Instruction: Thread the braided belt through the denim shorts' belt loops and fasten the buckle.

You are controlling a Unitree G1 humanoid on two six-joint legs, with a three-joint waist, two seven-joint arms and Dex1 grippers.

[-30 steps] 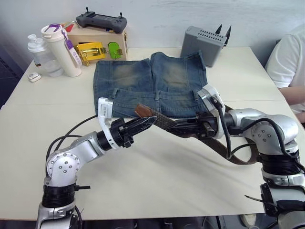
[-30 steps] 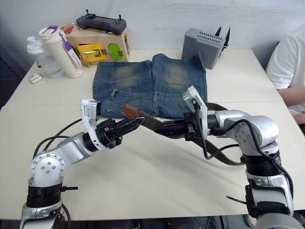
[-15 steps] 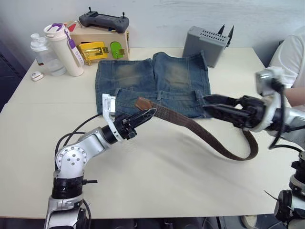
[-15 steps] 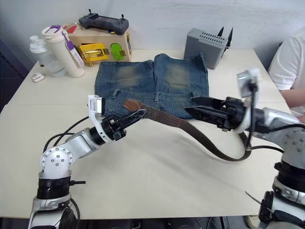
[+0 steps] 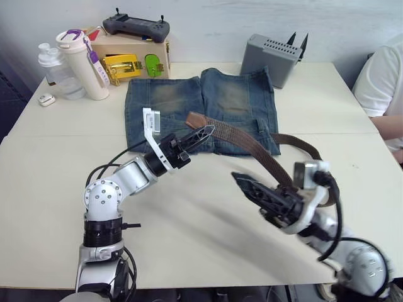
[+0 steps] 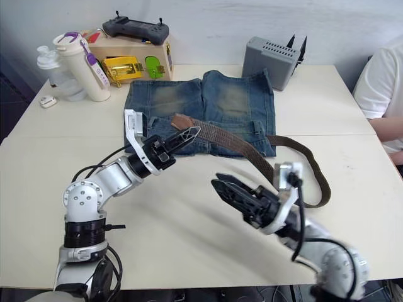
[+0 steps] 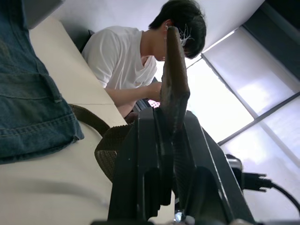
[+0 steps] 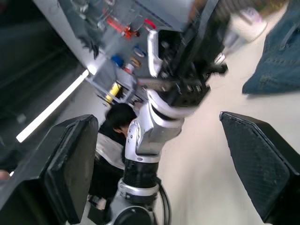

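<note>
The denim shorts (image 5: 189, 100) lie flat at the back middle of the table, waistband toward me. Their belt loops are hard to make out under the belt. My left gripper (image 5: 209, 131) hovers over the waistband, shut on the braided belt (image 5: 252, 148) just behind its tan tip (image 5: 196, 117). From there the belt runs rightward across the shorts and curls in a loop (image 5: 313, 154) on the table. The buckle is hidden. My right gripper (image 5: 241, 183) is open and empty, over the bare table in front of the belt. In the left wrist view the belt (image 7: 175, 79) stands pinched between the fingers.
Along the back edge sit a grey box (image 5: 272, 56), a wooden box (image 5: 129, 60) carrying a black controller (image 5: 134, 26), a white tumbler (image 5: 82, 66) and a clear bottle (image 5: 53, 70). A person in a white shirt (image 5: 381, 82) sits at the right.
My right gripper let go of the belt, opened wide, swung out right, then moved over to the near middle of the table. The left gripper shifted the tip farther over the waistband.
</note>
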